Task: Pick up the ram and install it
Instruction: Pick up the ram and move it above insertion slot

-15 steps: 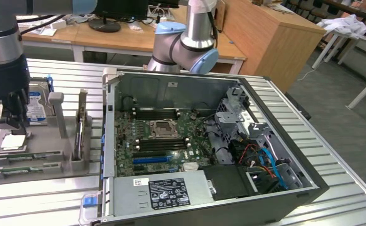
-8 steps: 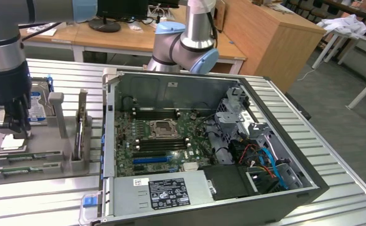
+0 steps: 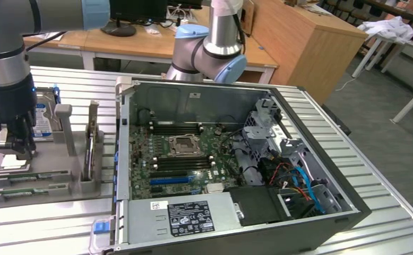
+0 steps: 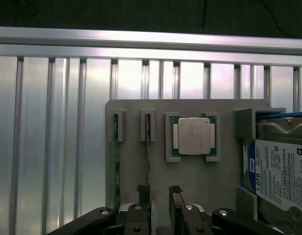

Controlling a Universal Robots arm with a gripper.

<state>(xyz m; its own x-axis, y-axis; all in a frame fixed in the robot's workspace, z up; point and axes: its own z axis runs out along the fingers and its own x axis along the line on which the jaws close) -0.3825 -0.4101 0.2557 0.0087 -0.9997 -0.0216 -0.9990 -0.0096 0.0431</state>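
On the slatted table (image 3: 51,228) the open computer case (image 3: 320,212) lies on its side, so the motherboard (image 3: 192,159) faces up. Beside it a grey fixture (image 4: 136,110) pockets the hard drive (image 4: 278,166) and CPU (image 4: 193,136) separately. The gripper (image 4: 159,191) hovers, jaws apart and empty, over the ram (image 4: 148,147), which stands on edge, likely for pinching, its twin (image 4: 115,161) just beside

At nine o'clock from the computer case (image 3: 192,95), the gripper (image 3: 11,151) and its arm cover part of the hard drive (image 3: 45,116), and the arm runs off the picture's edge. In the wrist view the hard drive is also cut off, and one ram (image 4: 148,156) ends behind a finger (image 4: 143,198); contact cannot be told.
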